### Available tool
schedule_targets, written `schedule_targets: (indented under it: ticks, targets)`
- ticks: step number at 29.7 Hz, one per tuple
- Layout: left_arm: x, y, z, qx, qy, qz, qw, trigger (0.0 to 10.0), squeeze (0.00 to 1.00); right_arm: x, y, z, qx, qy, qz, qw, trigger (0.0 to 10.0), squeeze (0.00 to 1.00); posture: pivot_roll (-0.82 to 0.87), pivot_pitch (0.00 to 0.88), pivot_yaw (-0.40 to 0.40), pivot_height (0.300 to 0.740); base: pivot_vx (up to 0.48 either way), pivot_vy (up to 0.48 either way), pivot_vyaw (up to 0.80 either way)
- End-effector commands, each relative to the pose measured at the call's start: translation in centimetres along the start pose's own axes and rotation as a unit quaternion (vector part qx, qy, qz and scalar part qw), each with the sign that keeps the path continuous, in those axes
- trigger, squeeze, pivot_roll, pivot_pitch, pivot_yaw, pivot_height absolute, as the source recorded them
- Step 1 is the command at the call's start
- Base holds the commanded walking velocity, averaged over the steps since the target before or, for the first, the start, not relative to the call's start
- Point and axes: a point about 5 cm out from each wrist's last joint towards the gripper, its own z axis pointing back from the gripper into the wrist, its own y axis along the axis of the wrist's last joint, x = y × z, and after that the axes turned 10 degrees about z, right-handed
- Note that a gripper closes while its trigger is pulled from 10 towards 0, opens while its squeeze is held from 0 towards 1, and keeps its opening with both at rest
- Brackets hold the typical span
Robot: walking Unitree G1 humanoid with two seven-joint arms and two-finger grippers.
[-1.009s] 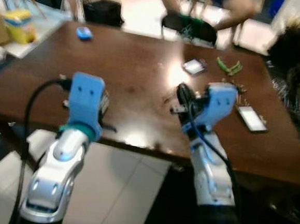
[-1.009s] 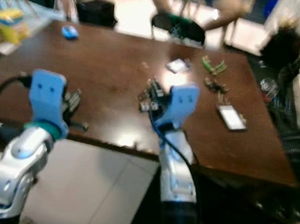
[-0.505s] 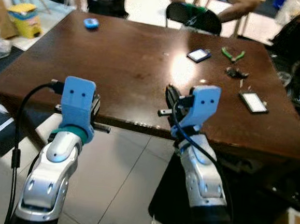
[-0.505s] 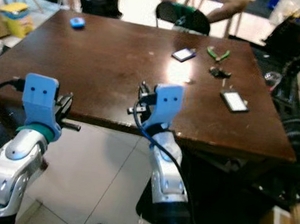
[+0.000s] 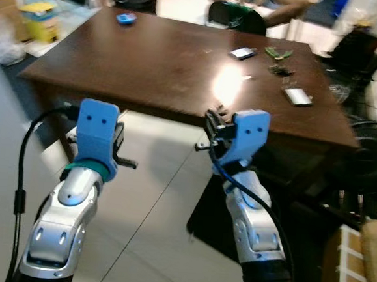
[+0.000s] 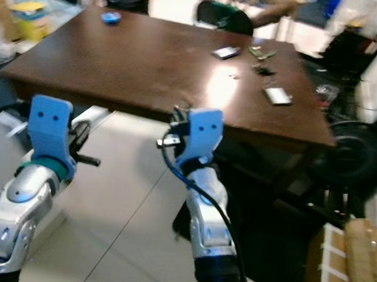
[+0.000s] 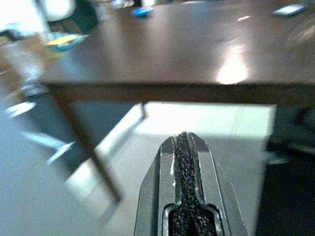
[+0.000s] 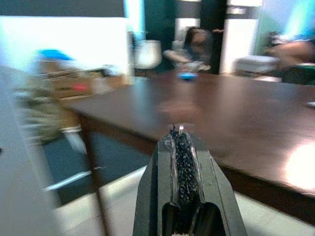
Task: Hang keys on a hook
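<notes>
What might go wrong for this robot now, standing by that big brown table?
The dark brown wooden table edge lies just ahead of both raised arms, so stepping forward may bump it. The right claw looks shut with something tiny glinting at its tip; if that is the keys, such a thin grip might slip. The views are blurred, so aiming could suffer.

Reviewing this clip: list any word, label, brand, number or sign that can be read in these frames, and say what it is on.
None can be read.
Yellow package beyond the table's far left corner: any print is too blurred.
Flat cards and on the brown table: faces are glare or blur, no legible text.
Cardboard boxes on the floor at right: no print can be made out.
</notes>
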Motion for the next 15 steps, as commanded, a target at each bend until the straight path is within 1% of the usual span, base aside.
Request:
schedule_targets:
  ticks: [1, 8, 12, 15]
  targets:
    - [0.5, -0.2, 0.0, -0.003, -0.008, 0.000, 1.000, 10.0, 0.00, 0.4, 0.0, 0.2, 0.000, -0.002, 0.006, 1.000, 10.0, 0.00, -0.02, 0.025, 0.062, 0.740, 0.000, 0.000, 0.79]
    - [1.3, 0.4, 0.0, 0.007, -0.032, 0.001, 0.999, 10.0, 0.00, 0.5, 0.7, 0.0, 0.014, 0.004, 0.008, 1.000, 10.0, 0.00, -0.02, 0.026, 0.063, 0.740, 0.000, 0.000, 0.78]
    - [1.9, 1.2, -0.1, 0.014, -0.050, -0.005, 0.999, 10.0, 0.00, 1.0, 1.3, -0.4, 0.025, 0.004, 0.020, 0.999, 10.0, 0.00, -0.01, 0.027, 0.063, 0.740, 0.000, 0.000, 0.78]
    - [2.0, 1.3, -0.2, 0.015, -0.056, -0.009, 0.998, 10.0, 0.00, 1.2, 1.5, -0.5, 0.028, 0.004, 0.023, 0.999, 10.0, 0.00, -0.01, 0.027, 0.063, 0.740, 0.000, 0.000, 0.78]
